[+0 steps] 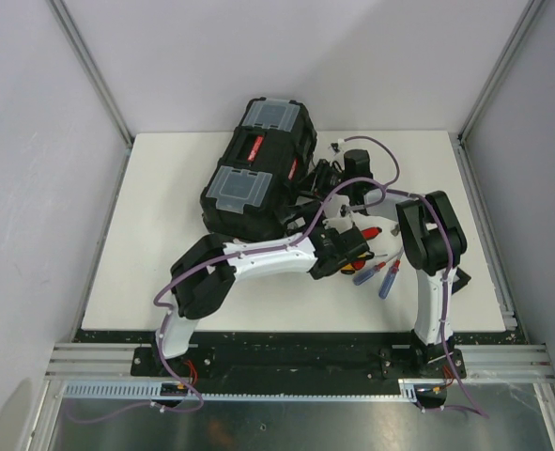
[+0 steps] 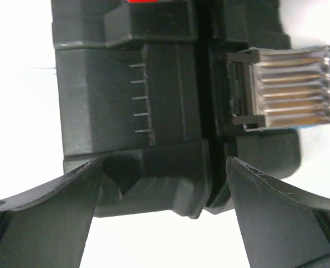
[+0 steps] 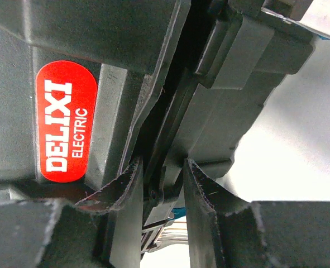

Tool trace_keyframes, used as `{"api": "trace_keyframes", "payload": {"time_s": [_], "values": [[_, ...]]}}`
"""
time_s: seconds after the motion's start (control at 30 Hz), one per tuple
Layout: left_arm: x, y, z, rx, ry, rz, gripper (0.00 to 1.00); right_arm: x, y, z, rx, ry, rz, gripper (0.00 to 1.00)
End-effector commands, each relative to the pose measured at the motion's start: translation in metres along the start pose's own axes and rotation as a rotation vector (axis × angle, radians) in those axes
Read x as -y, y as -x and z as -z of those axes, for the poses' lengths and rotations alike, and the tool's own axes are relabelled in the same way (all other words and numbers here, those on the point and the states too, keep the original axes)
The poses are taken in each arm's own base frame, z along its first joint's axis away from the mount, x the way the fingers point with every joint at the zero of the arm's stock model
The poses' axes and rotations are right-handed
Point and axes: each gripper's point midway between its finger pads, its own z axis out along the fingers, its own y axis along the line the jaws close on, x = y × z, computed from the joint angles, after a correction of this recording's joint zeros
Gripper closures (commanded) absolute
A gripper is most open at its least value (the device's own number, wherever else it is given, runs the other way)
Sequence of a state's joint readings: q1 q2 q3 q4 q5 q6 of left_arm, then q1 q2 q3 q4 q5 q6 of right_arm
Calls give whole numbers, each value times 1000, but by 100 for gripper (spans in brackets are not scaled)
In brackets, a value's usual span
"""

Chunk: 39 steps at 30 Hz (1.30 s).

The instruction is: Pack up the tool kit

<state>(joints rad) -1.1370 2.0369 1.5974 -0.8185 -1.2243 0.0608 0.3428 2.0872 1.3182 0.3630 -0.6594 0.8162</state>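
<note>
The tool kit [image 1: 258,169] is a black toolbox lying slanted at the back of the white table [image 1: 146,272], with two clear lid compartments on top. My left gripper [image 1: 319,235] is open, and the box's near corner [image 2: 153,190] sits between its wide jaws [image 2: 165,184]. A ribbed metal latch [image 2: 290,92] with a blue edge sticks out to the right of that corner. My right gripper [image 1: 319,178] is at the box's right side, shut on the black lid rim [image 3: 162,184] beside a red label [image 3: 64,128]. Small screwdrivers [image 1: 387,280] lie on the table by the right arm.
A red-handled screwdriver [image 1: 371,231] lies between the two arms, under the purple cables. Grey walls and aluminium posts close in the table on three sides. The right arm's elbow [image 1: 429,230] stands over the table's right half.
</note>
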Motion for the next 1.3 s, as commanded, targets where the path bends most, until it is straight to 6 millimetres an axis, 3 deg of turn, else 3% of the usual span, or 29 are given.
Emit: {"api": "trace_keyframes", "payload": {"time_s": [0.0,0.3,0.53,0.83,1.1,1.27], "values": [[-34,0,-1,-17,192,56,4,17,8,-4,43,-1,49,100],[-24,-8,-9,-31,239,82,3,10,12,-2,50,17,53,100],[-31,-11,-11,-36,338,91,2,10,9,-3,38,16,49,100],[-94,-13,-14,-75,413,233,6,15,9,-2,42,-6,34,100],[-150,-15,-11,-80,373,412,20,22,11,-3,50,-23,26,100],[-177,-17,-10,-80,357,485,22,24,12,-7,50,-32,27,100]]}}
